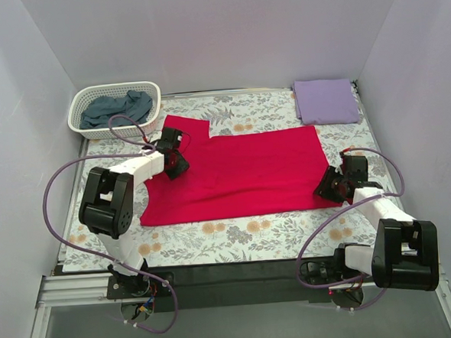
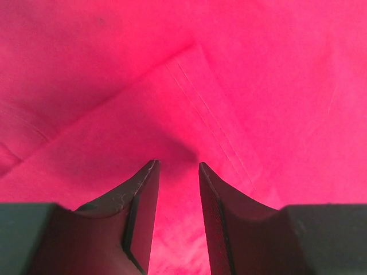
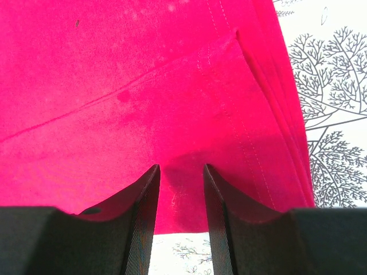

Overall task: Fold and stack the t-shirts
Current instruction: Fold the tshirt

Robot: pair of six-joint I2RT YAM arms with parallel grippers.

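Observation:
The red t-shirt (image 1: 241,172) lies flat on the floral table covering, partly folded, with a sleeve at its back left. My left gripper (image 1: 175,163) is low over the shirt's left part; in the left wrist view (image 2: 178,164) its jaws stand apart with only red cloth (image 2: 189,86) beneath. My right gripper (image 1: 330,184) is at the shirt's near right corner; in the right wrist view (image 3: 181,167) its jaws stand apart over the hemmed edge (image 3: 172,103). The lavender t-shirt (image 1: 326,100) lies folded at the back right. The blue-grey t-shirt (image 1: 118,108) is crumpled in a basket.
A white mesh basket (image 1: 83,101) stands at the back left corner. Pale walls enclose the table on three sides. The floral covering (image 1: 237,233) shows in front of the red shirt and beside it in the right wrist view (image 3: 332,86).

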